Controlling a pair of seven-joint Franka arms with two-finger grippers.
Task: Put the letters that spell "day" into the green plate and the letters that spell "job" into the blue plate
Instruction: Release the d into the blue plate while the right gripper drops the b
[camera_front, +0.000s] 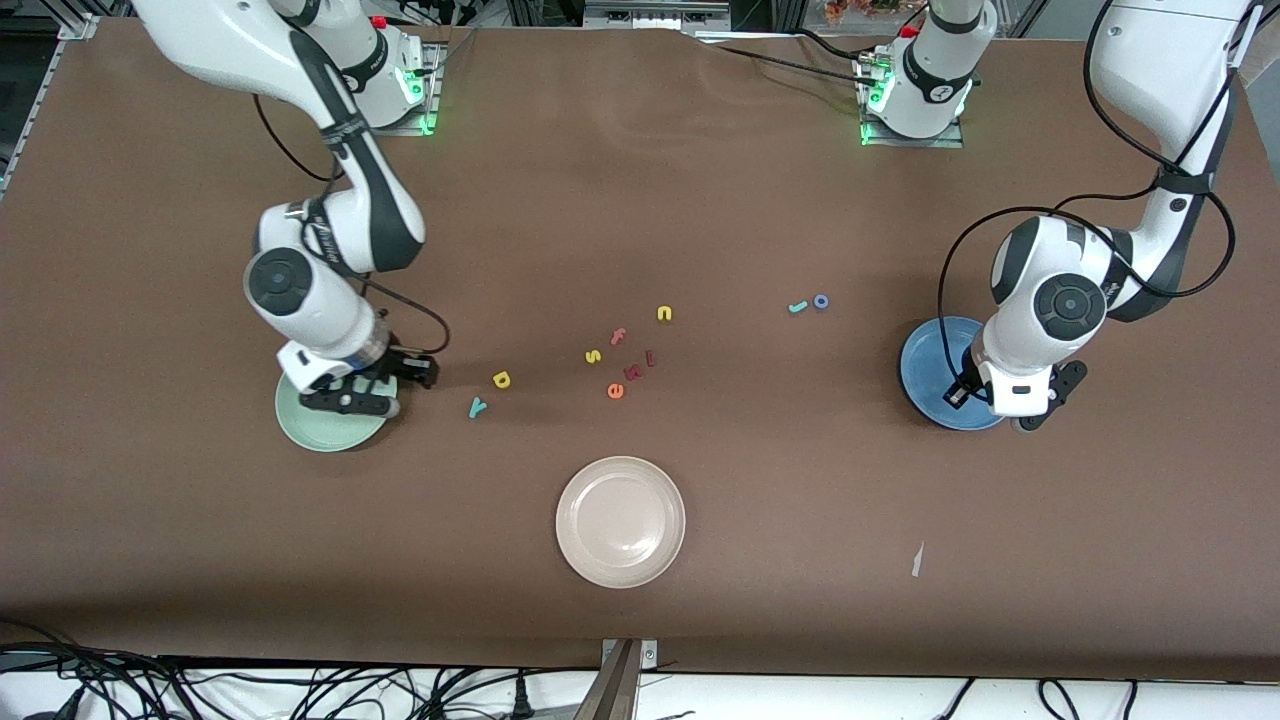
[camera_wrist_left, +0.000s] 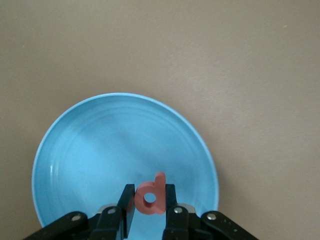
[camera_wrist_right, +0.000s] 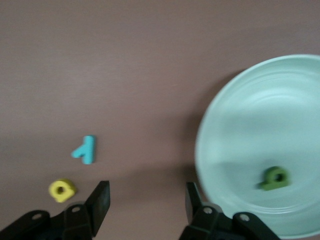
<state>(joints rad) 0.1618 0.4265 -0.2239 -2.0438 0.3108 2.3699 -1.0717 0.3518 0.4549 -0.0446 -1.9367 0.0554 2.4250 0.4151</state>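
My left gripper is shut on the pink-red b and holds it upright just over the blue plate. In the front view this gripper hangs over the blue plate. My right gripper is open and empty over bare table beside the green plate, where the green a lies. From the front, the right gripper covers part of the green plate. Yellow d and teal y lie beside that plate. Teal j and blue o lie together near the blue plate.
A beige-white plate sits nearest the front camera at mid-table. Loose letters lie in the middle: yellow n, pink f, yellow s, orange e and two dark red ones. A scrap of white paper lies toward the left arm's end.
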